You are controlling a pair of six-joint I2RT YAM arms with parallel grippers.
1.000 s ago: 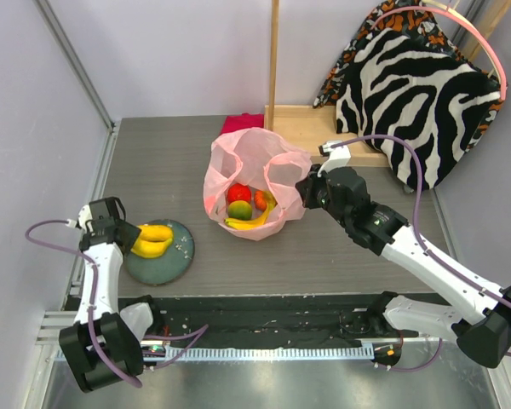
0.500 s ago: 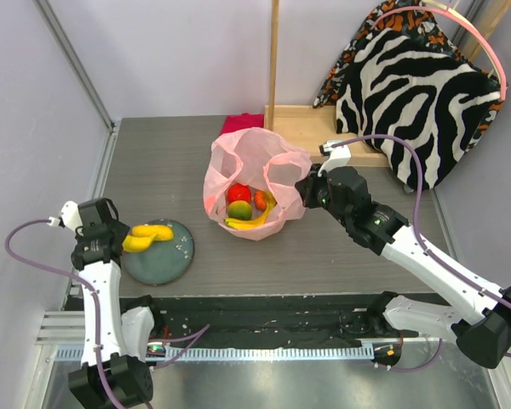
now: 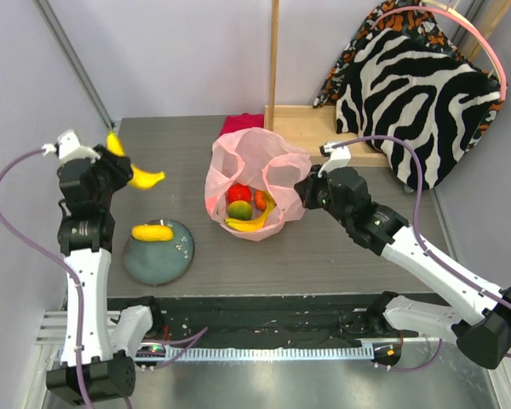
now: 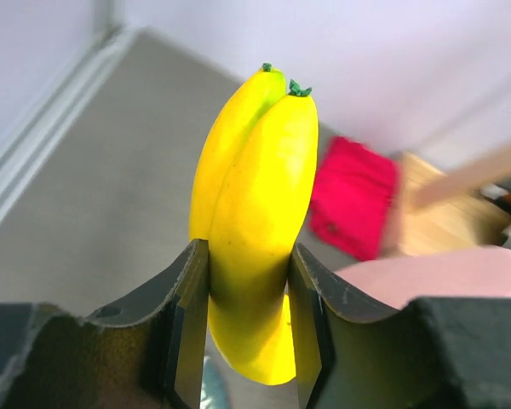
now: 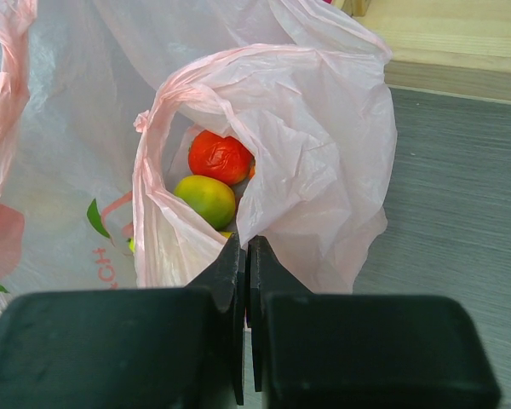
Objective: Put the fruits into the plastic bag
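Note:
My left gripper (image 3: 117, 164) is raised above the table's left side and shut on a pair of yellow bananas (image 3: 143, 177). In the left wrist view the bananas (image 4: 255, 204) stand pinched between the two fingers of my left gripper (image 4: 247, 324). A corn cob (image 3: 152, 232) lies on the grey-blue plate (image 3: 172, 260). The pink plastic bag (image 3: 277, 162) stands open mid-table, holding a red fruit (image 3: 238, 192), a green fruit (image 3: 238, 210), an orange fruit (image 3: 261, 200) and a banana (image 3: 251, 223). My right gripper (image 3: 300, 192) is shut on the bag's right edge (image 5: 324, 170); the red fruit (image 5: 220, 156) and green fruit (image 5: 204, 198) show inside.
A magenta-red cloth (image 3: 241, 123) lies behind the bag and also shows in the left wrist view (image 4: 353, 196). A wooden stand (image 3: 302, 128) and a zebra-print cushion (image 3: 417, 94) sit at the back right. Walls close in the left side.
My left gripper has lifted the pair of bananas off the plate, up and toward the back. The corn cob stayed on the plate. The right arm and the bag have not moved.

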